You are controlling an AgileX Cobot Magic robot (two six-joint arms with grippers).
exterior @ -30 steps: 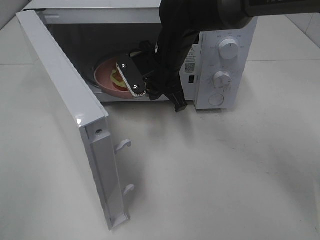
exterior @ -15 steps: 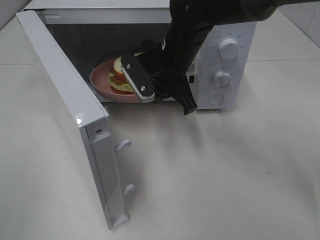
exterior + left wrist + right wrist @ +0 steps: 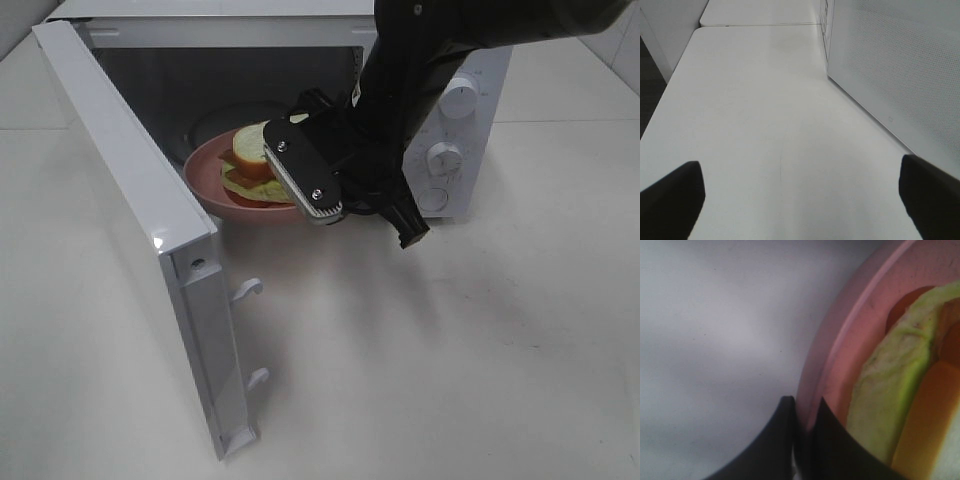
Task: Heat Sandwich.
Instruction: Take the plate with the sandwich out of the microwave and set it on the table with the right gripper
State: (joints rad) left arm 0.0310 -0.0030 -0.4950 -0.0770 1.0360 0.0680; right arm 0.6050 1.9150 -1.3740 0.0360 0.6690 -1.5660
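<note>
My right claw (image 3: 802,412) was clamped on the rim of the pink plate (image 3: 840,345); the right wrist view showed its two dark fingertips (image 3: 785,440) pinching that rim, one on the outer side and one on the inner. The sandwich (image 3: 890,390) lay on the plate just beyond the fingertips, its yellowish-green lettuce against an orange filling layer. That close view showed nothing of the microwave.

The exterior high view supplied the setting. There my right claw (image 3: 300,190) reached in at the open front of the white microwave (image 3: 470,130), with the pink plate (image 3: 210,170) partly inside the cavity on the claw's far side. The sandwich (image 3: 245,160) sat stacked on the plate, directly behind the claw's metal-edged finger, red-orange layers visible between the bread. The microwave door (image 3: 130,220) stood swung wide, well apart from the claw, over the white surface (image 3: 450,350). Two knobs (image 3: 458,97) sat on the control panel just beside my forearm.

My left claw (image 3: 800,195) appeared only in the left wrist view: its jaws stood wide apart, holding nothing, above the bare surface (image 3: 765,100), with a perforated white panel (image 3: 900,70) off to one side.

Small markings ringed the knobs on the panel; none was legible. No brand name could be read in any view.
</note>
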